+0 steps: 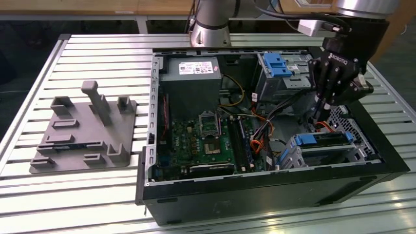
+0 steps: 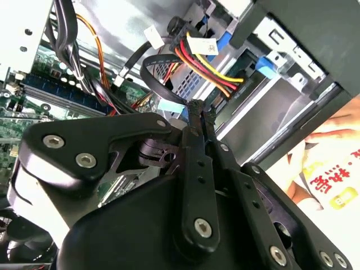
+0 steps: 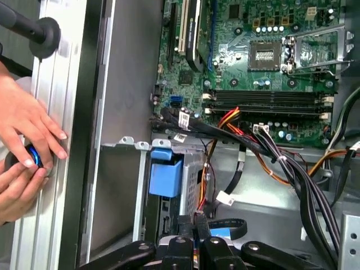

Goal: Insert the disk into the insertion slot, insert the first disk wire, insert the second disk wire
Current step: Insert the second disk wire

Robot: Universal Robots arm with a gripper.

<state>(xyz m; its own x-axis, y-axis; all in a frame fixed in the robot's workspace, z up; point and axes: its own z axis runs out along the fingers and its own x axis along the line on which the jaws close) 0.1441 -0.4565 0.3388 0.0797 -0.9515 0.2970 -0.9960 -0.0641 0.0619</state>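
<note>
Black multi-link claw [image 1: 322, 113] hangs inside the open black computer case [image 1: 260, 195], fingers [image 2: 196, 121] pinched narrow, possibly nipping a wire; unclear. Flat silver disk in its blue plastic carrier [image 1: 325, 140] sits in the boxy grey perforated sheet-metal cage [image 1: 304, 157], near the fingertips.

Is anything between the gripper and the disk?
Yes. Just past the shut gripper, a black cable with a blue plug and a red-yellow wire bundle cross in front of the disk, seated in the insertion slot.
</note>
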